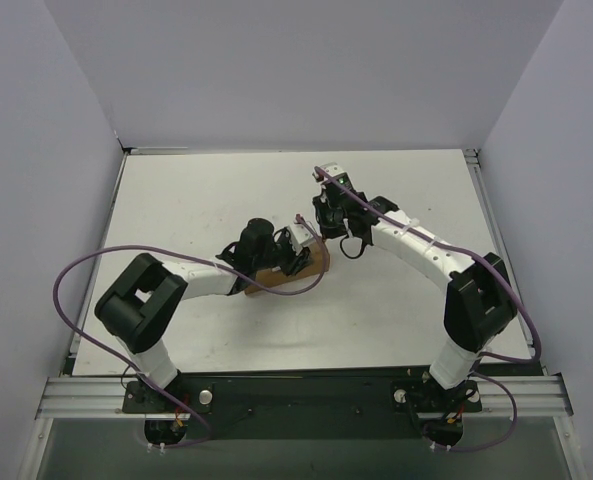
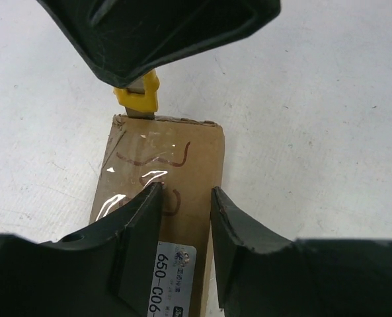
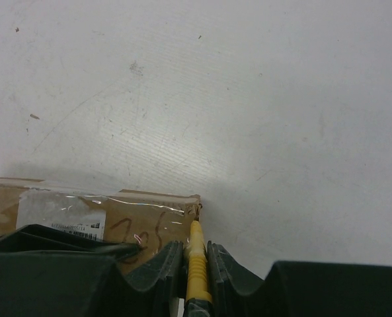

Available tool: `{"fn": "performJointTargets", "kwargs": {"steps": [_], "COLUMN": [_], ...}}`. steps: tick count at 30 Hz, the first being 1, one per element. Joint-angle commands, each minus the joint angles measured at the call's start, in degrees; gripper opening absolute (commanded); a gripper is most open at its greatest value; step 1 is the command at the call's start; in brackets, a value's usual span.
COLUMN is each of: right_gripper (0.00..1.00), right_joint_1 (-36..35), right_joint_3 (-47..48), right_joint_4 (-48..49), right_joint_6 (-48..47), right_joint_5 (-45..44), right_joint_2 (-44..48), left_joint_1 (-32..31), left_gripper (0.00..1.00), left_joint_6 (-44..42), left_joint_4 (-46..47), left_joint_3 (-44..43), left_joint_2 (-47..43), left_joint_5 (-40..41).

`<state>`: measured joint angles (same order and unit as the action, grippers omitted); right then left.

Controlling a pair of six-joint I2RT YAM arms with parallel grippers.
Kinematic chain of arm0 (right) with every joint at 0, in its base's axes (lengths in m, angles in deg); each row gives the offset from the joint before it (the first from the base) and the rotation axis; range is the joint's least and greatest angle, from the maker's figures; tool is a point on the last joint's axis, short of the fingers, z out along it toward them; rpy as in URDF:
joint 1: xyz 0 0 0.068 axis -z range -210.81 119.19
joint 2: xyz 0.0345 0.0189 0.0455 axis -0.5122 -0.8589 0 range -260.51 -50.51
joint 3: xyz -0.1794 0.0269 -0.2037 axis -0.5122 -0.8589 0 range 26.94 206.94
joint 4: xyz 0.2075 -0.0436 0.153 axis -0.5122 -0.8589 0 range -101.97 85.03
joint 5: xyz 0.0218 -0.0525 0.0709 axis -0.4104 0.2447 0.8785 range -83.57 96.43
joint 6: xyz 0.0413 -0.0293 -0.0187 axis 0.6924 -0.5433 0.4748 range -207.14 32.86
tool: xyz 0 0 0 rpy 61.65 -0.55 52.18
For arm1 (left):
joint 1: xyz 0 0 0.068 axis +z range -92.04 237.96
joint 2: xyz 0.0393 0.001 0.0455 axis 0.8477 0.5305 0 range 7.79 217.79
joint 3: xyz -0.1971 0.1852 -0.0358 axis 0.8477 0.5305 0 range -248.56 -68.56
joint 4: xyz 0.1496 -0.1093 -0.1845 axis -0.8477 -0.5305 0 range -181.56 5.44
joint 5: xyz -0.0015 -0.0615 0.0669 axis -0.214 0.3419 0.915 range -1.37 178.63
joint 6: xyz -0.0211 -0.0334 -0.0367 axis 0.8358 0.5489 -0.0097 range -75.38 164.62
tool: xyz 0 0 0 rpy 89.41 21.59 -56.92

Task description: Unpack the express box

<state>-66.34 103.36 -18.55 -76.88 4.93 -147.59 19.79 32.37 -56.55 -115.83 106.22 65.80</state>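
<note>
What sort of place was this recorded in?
Probably a lab robot test cell: a white tabletop boxed in by plain pale walls, with two white-and-black robot arms bolted by an aluminium rail at its near edge.

left gripper (image 2: pixel 186 193) seemingly parted, right gripper (image 3: pixel 194 247) clamped

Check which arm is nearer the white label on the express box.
Left. The left gripper sits over the label end of the express box, jaws apart; the right gripper is at the box's opposite end, jaws shut on the yellow knife.
</note>
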Motion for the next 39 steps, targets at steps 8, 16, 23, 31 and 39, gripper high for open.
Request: {"fn": "performJointTargets", "kwargs": {"steps": [8,16,23,31,39], "right_gripper": [0.0,0.0,0.0,0.0,0.0], "right_joint_1": [-1.4,-2.2,0.1,3.2,6.4], "right_joint_3": [5.8,3.8,4.8,5.6,2.5], "right_joint_4": [-9.4,-10.3,-9.2,-7.8,-9.5], "right_joint_6": [3.9,4.4,1.8,-1.6,-8.2], "right_joint_5": [-2.2,-4.2,-4.3,-5.4,-4.3], "right_joint_2": [-0.1,0.0,1.4,3.5,6.5], "left_joint_1": [0.2,0.3,0.4,0.4,4.9], "left_gripper": [0.37,0.34,0.32,0.31,0.49], "left_joint_6": [7.7,10.7,10.3,10.4,13.6], "left_joint_4": [0.6,1.9,1.3,0.6,-5.3], "left_joint_3": [-0.5,-2.0,-1.2,-0.8,-11.5], "left_joint_2": [4.7,6.3,6.0,5.4,-0.9], "left_joint_5": [3.0,3.3,3.0,1.3,-7.9]}}
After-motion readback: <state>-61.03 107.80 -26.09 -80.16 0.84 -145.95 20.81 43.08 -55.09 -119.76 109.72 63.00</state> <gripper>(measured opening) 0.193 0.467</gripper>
